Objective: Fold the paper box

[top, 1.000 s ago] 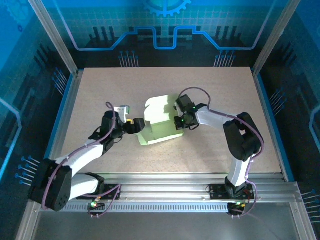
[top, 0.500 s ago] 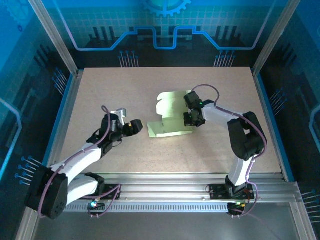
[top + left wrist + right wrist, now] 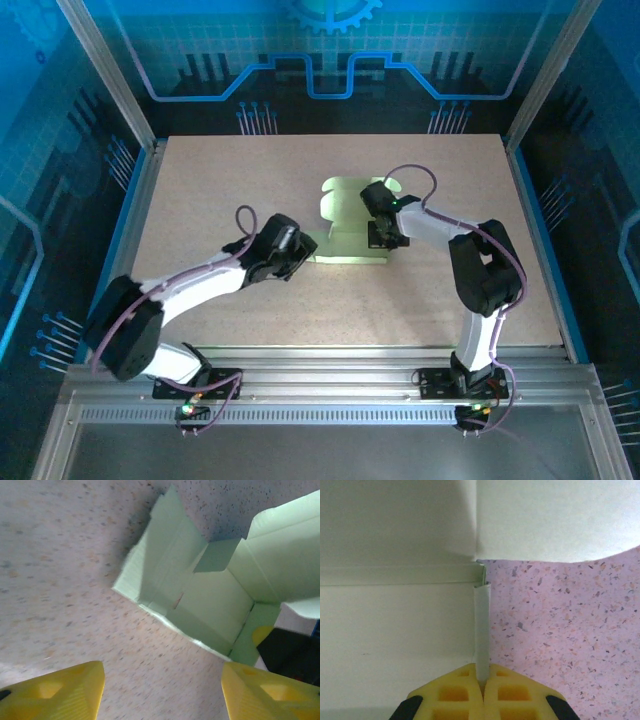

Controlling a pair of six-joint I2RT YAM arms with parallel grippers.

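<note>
The speckled beige surface [image 3: 200, 200] takes up most of the cell. The box [image 3: 345, 225] sits about at its centre, a pale green card half set up, with one scalloped panel lying toward 12 o'clock. From above I can't read its folds, since both arms crowd in and cover its side edges. The left wrist camera shows more: an open trough of panels with a small flap tipped inward, though the box [image 3: 200, 595] is blurred at its near corner and cut off at the picture's 3 o'clock edge.

The right end effector [image 3: 384, 236] sits at the box's 3 o'clock side. Close up, the right end effector [image 3: 481, 680] has its yellow fingers pressed together, pinching a thin upright strip of the card. The rest of the box [image 3: 395, 625] runs out of frame there.

The left end effector [image 3: 297, 246] is at the box's 9 o'clock side, its fingertips hidden from above under its own wrist. Its own camera shows the left end effector [image 3: 162, 695] spread, nothing between the fingers, with the card just ahead and not touched.
</note>
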